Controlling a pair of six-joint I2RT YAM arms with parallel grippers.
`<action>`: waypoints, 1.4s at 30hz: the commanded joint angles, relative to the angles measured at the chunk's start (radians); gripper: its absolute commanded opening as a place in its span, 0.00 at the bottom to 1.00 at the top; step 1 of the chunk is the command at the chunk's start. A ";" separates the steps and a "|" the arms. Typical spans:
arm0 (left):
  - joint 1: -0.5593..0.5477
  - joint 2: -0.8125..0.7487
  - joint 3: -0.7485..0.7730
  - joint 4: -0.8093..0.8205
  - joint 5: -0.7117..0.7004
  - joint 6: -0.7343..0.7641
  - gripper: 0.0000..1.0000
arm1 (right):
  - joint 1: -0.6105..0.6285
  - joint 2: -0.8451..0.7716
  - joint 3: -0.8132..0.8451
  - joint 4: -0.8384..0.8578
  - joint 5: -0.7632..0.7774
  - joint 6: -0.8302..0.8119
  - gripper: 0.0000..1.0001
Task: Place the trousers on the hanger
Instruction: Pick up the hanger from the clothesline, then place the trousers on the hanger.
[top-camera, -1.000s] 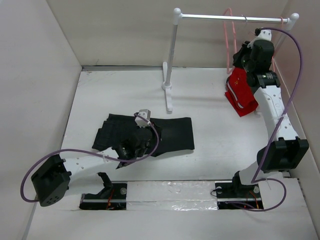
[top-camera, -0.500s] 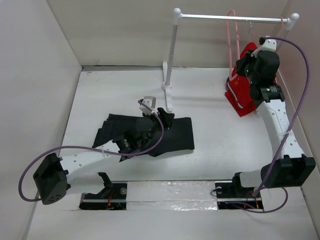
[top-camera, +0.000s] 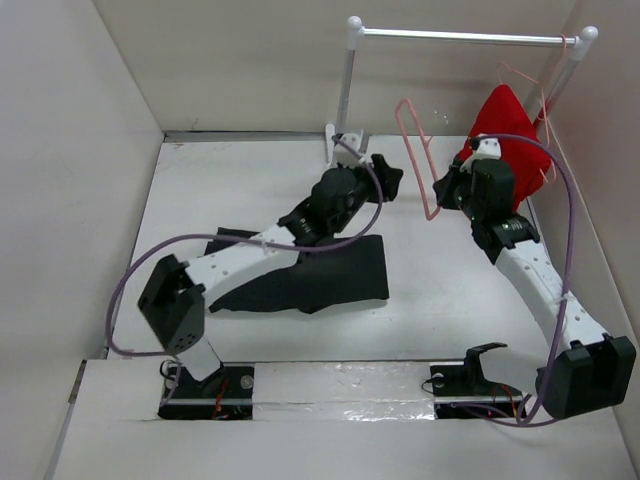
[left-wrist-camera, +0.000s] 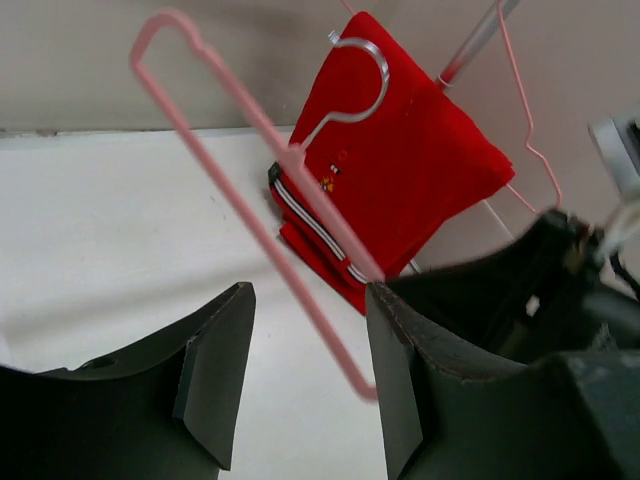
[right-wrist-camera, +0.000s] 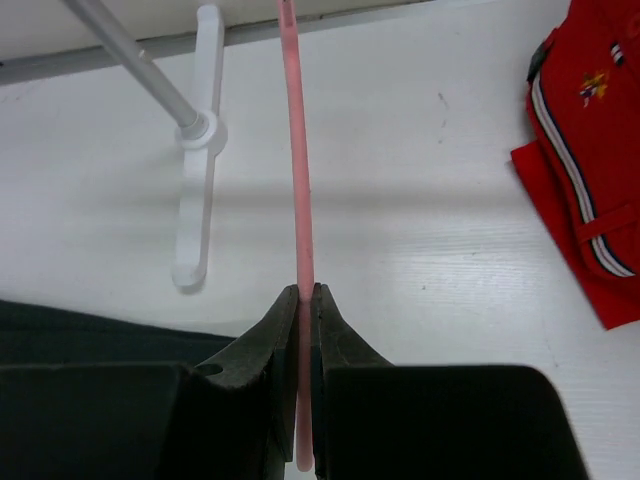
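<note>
Right hand (right-wrist-camera: 300, 296) pinches the thin, smooth, rod-like pale-pink hanger (right-wrist-camera: 296, 150).

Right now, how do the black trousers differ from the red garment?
Colour: the trousers are black, while the red garment is bright red.
Size: the trousers are clearly larger than the red garment.
Pose: the trousers lie flat on the table, on no hanger. The red garment is raised beside the rail on a pale-hooked hanger.
Shared: both are cloth.
</note>
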 joint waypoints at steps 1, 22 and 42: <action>0.021 0.126 0.227 -0.087 0.055 0.079 0.45 | 0.031 -0.050 -0.041 0.102 -0.014 0.017 0.00; 0.039 0.554 0.768 -0.336 -0.014 0.238 0.34 | 0.109 -0.094 -0.114 0.082 -0.045 0.025 0.00; 0.039 0.401 0.532 -0.366 0.064 0.119 0.47 | 0.234 -0.054 -0.069 0.055 0.275 -0.020 0.00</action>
